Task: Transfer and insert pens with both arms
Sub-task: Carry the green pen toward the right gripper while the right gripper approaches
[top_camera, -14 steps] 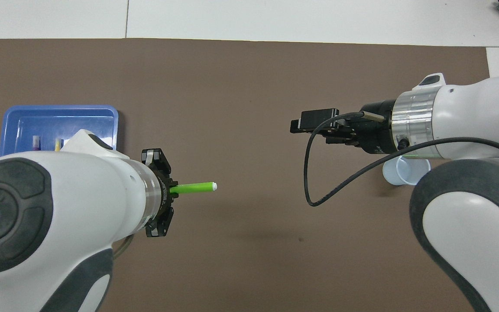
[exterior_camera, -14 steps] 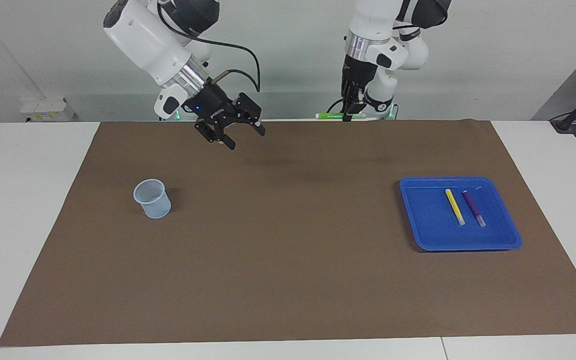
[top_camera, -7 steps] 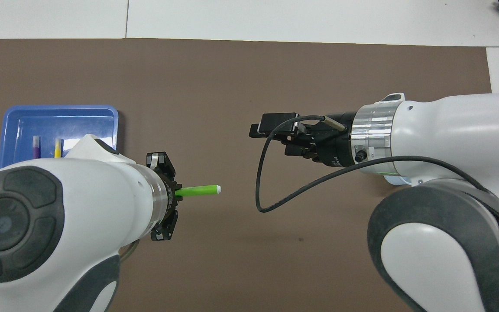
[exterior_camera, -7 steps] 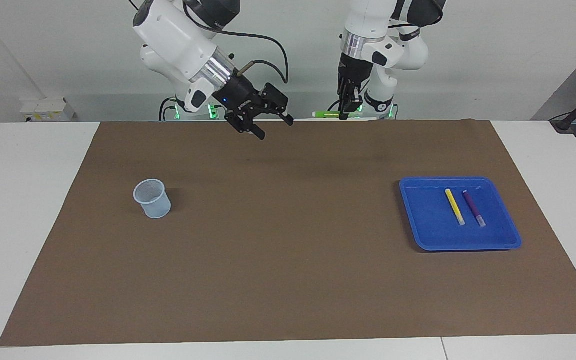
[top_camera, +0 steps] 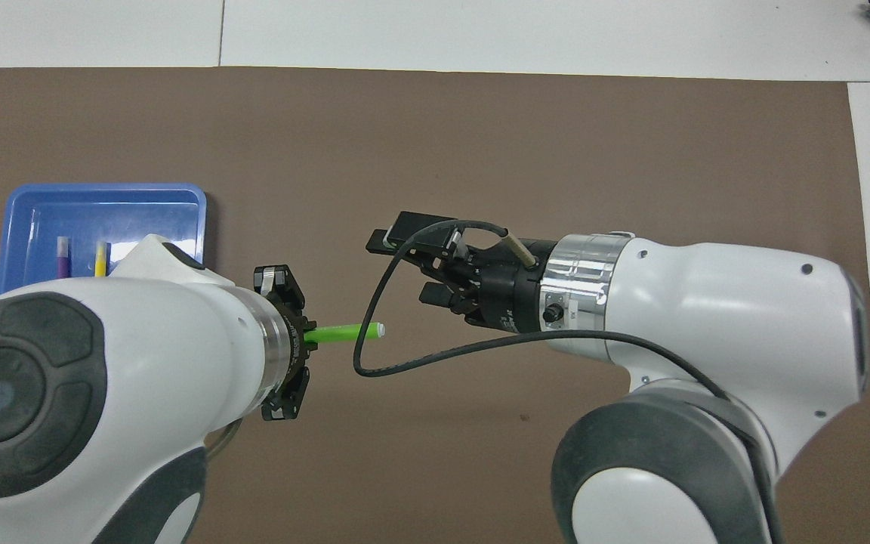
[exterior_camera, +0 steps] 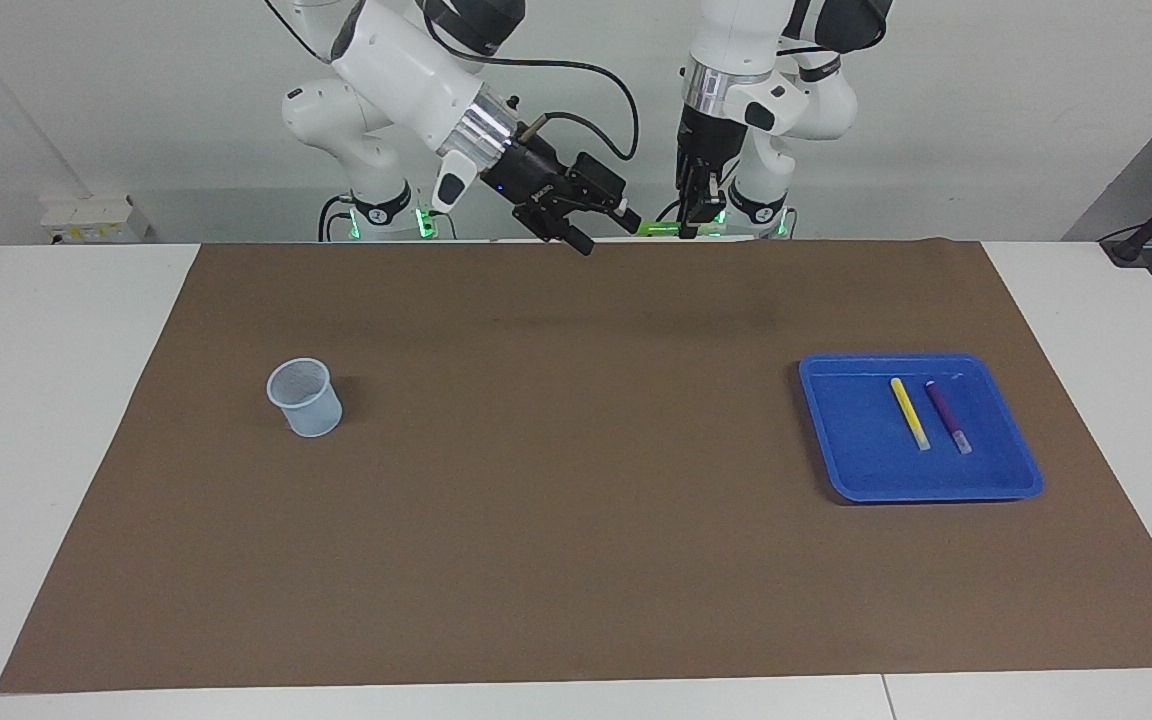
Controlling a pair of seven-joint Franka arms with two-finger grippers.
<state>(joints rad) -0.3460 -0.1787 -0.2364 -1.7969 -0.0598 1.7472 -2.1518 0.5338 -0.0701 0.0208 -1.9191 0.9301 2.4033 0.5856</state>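
My left gripper (exterior_camera: 693, 222) is shut on the green pen (exterior_camera: 661, 229) and holds it level in the air over the middle part of the mat. In the overhead view the green pen (top_camera: 344, 332) sticks out from the left gripper (top_camera: 305, 335), its pale cap toward the right gripper. My right gripper (exterior_camera: 608, 232) hangs open just beside that cap end, apart from it; in the overhead view the right gripper (top_camera: 407, 266) has nothing between its fingers. The yellow pen (exterior_camera: 909, 413) and the purple pen (exterior_camera: 948, 416) lie side by side in the blue tray (exterior_camera: 856, 460).
A pale translucent cup (exterior_camera: 305, 397) stands upright on the brown mat (exterior_camera: 556, 480) toward the right arm's end; the right arm hides it in the overhead view. The blue tray (top_camera: 103, 198) sits toward the left arm's end, with the purple pen (top_camera: 63, 257) and the yellow pen (top_camera: 100, 258) partly covered by the left arm.
My right gripper has swung from near the cup toward the left gripper and the green pen's cap end, staying open. The left gripper has kept the pen nearly still.
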